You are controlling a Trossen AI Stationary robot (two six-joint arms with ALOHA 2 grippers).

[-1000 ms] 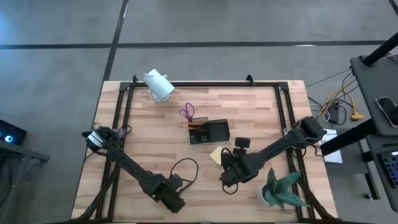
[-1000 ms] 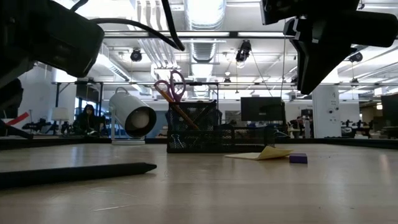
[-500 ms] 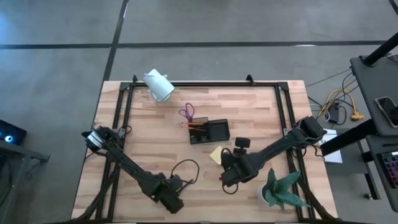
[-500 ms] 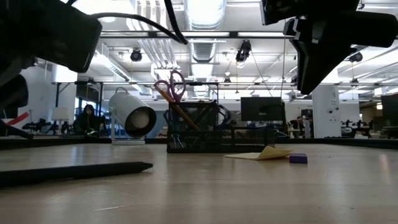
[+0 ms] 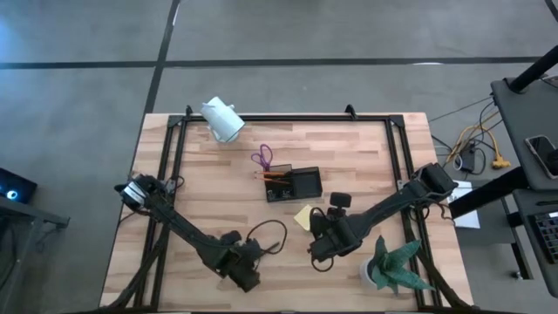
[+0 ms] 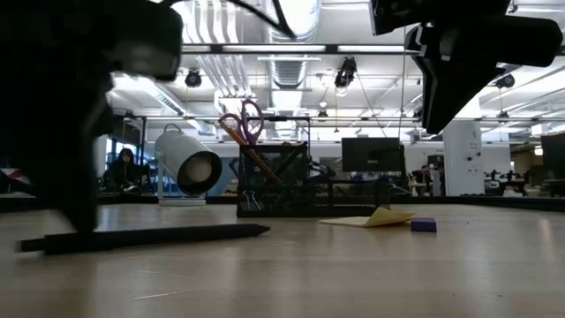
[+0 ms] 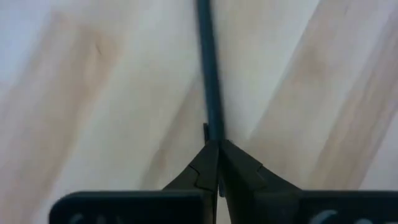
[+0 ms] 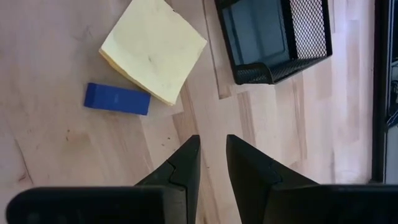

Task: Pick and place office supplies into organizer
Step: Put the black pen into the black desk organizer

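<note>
Near the table's front edge, on the left side, a thin black pen point(image 7: 210, 81) lies flat on the pale wooden table point(image 5: 366, 166), and the left gripper point(image 7: 213, 163) has its two dark fingers pressed together on the pen's end. The left wrist view shows this grip best; in the low view the pen point(image 6: 146, 237) is a long dark bar under a blurred arm. The right gripper point(image 8: 208, 163) hangs above the wood with fingers a little apart, holding nothing, near a square yellow sticky-note pad point(image 8: 153, 48) and a small block point(image 8: 117, 99), probably an eraser. The mesh organizer point(image 5: 293, 185) stands mid-table, with purple-handled scissors point(image 6: 241, 122) upright in it.
</note>
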